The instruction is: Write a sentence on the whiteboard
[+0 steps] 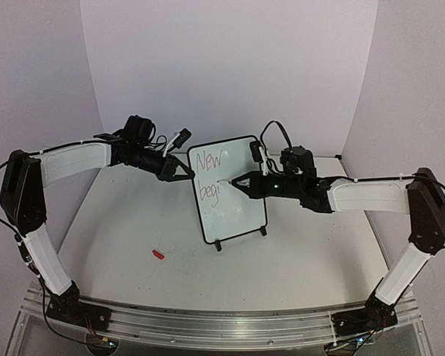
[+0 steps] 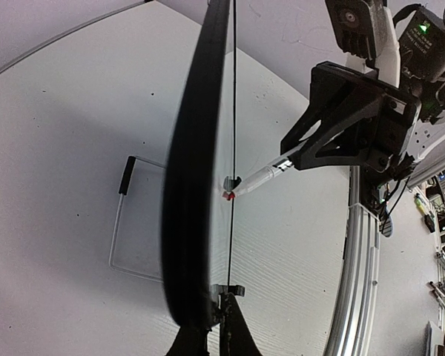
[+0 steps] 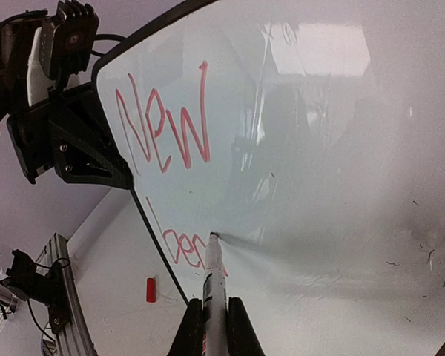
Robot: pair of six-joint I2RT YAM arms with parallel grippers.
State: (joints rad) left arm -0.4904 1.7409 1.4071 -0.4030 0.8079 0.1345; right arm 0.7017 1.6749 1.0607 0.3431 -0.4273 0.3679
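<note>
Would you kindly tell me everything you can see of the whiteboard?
The whiteboard is small, glossy white, with a thin black frame, rounded corners and two black feet. It stands nearly upright on the table. Red lettering reads "New", then "begi" below. The left gripper clamps its left edge; the marker in the right gripper touches its face.

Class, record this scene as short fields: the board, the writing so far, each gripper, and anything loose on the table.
Board: whiteboard, upright on its feet
Writing: sentence unfinished; red "New", second line begun beneath
Left gripper: shut on the whiteboard's left edge
Right gripper: shut on a marker, tip at the board
Loose item: small red piece on the table
</note>
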